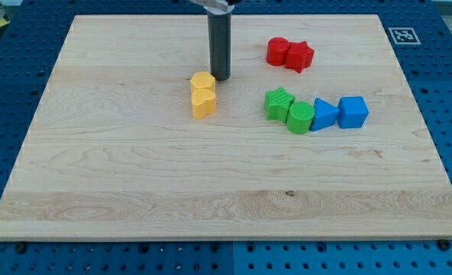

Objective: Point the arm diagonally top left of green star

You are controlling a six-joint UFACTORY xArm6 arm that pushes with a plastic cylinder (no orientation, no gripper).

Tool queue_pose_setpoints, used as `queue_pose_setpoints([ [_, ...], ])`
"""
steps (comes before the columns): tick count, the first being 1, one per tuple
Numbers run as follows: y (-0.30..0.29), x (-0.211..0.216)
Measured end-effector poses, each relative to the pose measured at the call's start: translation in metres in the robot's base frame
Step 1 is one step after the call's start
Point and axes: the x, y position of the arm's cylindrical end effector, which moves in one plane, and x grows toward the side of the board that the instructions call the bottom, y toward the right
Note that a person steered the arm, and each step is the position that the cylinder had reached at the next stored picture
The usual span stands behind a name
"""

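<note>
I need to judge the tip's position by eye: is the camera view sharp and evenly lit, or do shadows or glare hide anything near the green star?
Camera view: sharp and evenly lit, no glare on the wooden board. Only soft, short shadows sit under the blocks. My tip is crisp, up-left of the green star block, beside the yellow blocks. The arm above the rod is cut off by the view's top edge.

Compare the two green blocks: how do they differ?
The green star has points around its edge; the green cylinder-like block is rounded. The star sits nearer the view's top left, closer to my tip; the rounded one sits lower right. The rounded one touches the blue triangular block; the star does not. Both share the same green and touch each other.
</note>
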Motion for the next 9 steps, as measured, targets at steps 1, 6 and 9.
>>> queue_pose_setpoints([
  [1, 0.003, -0.008],
  [6, 0.004, -0.008],
  [9, 0.034, -0.004],
])
